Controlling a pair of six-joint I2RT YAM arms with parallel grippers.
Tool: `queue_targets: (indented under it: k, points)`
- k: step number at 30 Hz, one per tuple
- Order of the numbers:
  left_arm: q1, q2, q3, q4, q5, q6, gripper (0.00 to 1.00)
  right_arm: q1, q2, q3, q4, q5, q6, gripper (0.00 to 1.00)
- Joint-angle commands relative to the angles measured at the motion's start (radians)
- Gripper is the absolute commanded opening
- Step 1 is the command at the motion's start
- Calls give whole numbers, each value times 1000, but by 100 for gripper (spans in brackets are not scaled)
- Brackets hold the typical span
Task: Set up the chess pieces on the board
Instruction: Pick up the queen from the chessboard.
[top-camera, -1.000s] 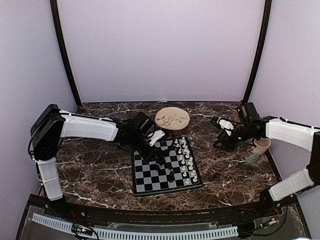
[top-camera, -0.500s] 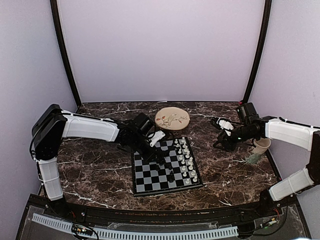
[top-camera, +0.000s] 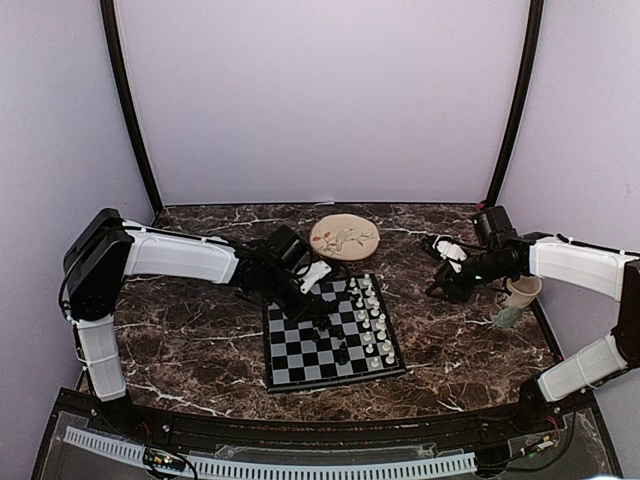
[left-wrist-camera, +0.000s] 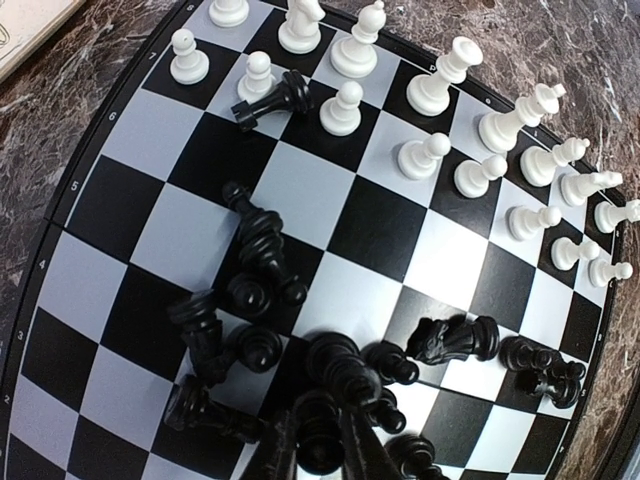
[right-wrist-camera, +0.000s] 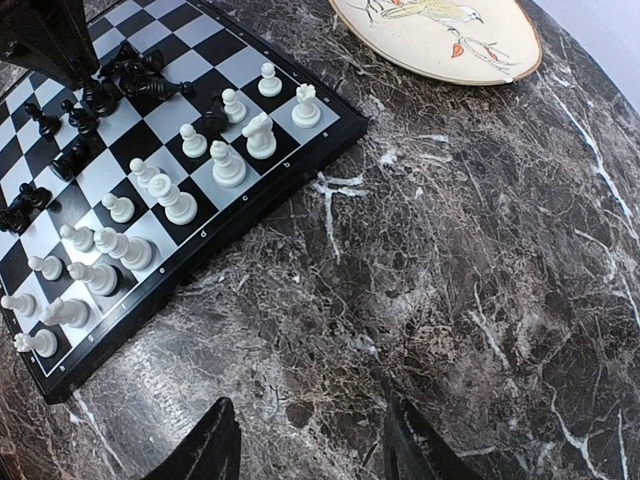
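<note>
The board (top-camera: 300, 365) lies at the table's centre. White chess pieces (top-camera: 372, 320) stand in two rows along its right side. They also show in the left wrist view (left-wrist-camera: 430, 90) and the right wrist view (right-wrist-camera: 170, 205). Black chess pieces (left-wrist-camera: 260, 290) lie toppled in a heap on the board's middle squares. One black piece (left-wrist-camera: 275, 98) lies among the white pawns. My left gripper (left-wrist-camera: 320, 445) is low over the heap, shut on a black chess piece (left-wrist-camera: 318, 425). In the top view it (top-camera: 318, 322) is over the board's centre. My right gripper (right-wrist-camera: 310, 440) is open and empty over bare marble to the right of the board (right-wrist-camera: 200, 250).
A round beige floral plate (top-camera: 344, 237) lies behind the board, also in the right wrist view (right-wrist-camera: 440, 30). A cup (top-camera: 515, 297) stands at the far right under the right forearm. Purple walls close in three sides.
The left arm has shifted very slightly over the heap of black pieces. The right arm has not moved.
</note>
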Motion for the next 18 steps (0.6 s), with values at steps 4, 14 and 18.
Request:
queue_targets:
  k: [4, 14, 18]
  points:
    - [-5, -80, -2, -41, -5, 19, 12, 8, 9, 20, 5, 7, -5, 49]
    - [-5, -201, -64, -150, -28, 61, 11, 13, 26, 21, 4, 2, -5, 49]
    - [-5, -242, -108, -180, -58, 103, 11, 15, 44, 23, 5, 14, -4, 48]
